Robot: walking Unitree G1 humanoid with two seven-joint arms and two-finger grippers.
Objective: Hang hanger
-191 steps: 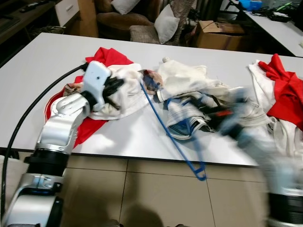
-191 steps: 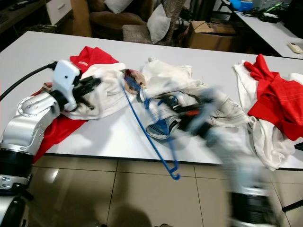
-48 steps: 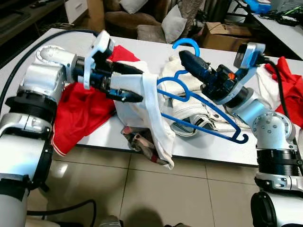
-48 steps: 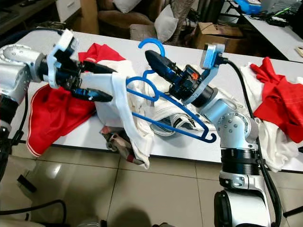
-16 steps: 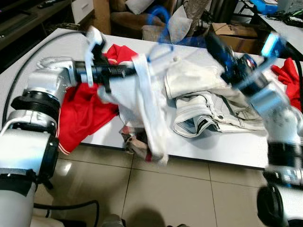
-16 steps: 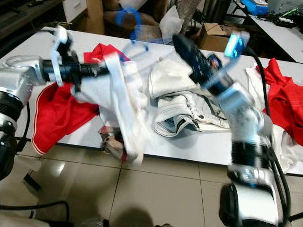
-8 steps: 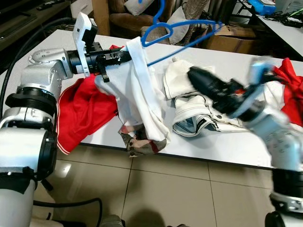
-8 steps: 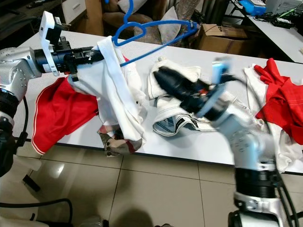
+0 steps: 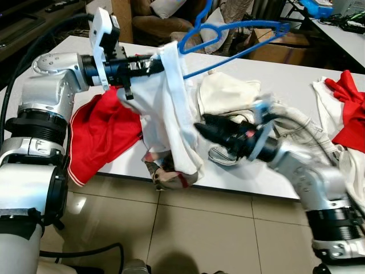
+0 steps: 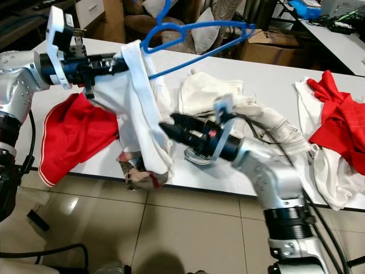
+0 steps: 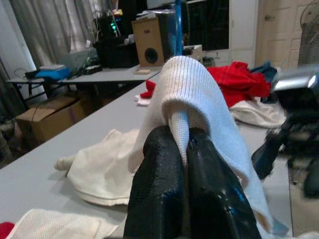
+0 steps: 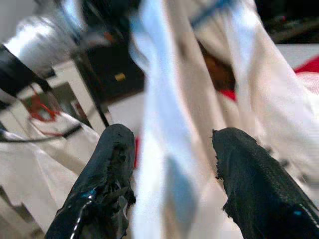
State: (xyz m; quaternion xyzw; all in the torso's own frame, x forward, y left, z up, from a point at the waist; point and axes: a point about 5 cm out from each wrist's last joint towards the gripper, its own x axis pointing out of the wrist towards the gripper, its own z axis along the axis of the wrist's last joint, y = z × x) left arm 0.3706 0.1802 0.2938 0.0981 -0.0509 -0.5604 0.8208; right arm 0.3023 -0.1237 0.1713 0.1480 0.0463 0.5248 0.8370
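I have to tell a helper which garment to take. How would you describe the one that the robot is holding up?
Start at the white table strewn with clothes. Over its near left edge, the left gripper pinches a white garment that hangs from a blue hanger. Unlike the heaps lying flat, it dangles below the table edge.

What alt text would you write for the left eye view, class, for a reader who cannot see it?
The left gripper holds up a white knitted garment with a blue plastic hanger threaded through its top, above a white table strewn with clothes. The open right gripper reaches toward the hanging cloth.

Blue hanger [image 9: 228, 35] aloft, inside white garment [image 9: 168, 108]
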